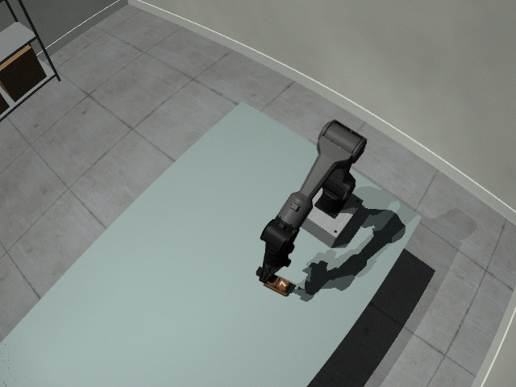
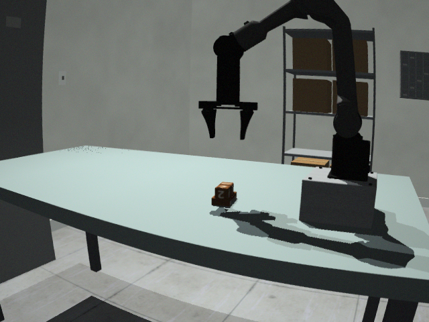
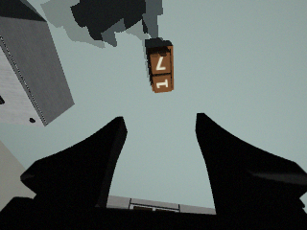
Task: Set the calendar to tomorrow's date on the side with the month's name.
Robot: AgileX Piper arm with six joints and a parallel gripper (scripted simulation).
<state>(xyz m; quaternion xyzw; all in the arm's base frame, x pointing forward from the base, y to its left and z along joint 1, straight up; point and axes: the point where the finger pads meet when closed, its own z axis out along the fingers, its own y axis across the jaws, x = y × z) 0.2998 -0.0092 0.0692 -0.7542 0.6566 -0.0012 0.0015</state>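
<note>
The calendar is a small brown tray with two brown cubes standing side by side in it, on the pale green table. In the wrist view the cubes show white digits 7 and 1 on their top faces. In the exterior view one cube's end face shows a 2. In the top view the calendar lies just below the gripper. My gripper is open and empty, hanging high above the calendar with fingers pointing down. In the wrist view the open fingers frame bare table, with the calendar beyond them.
The arm's grey base block stands on the table to the right of the calendar. A metal shelf with boxes stands behind the table. The arm's shadow falls on the table beside the calendar.
</note>
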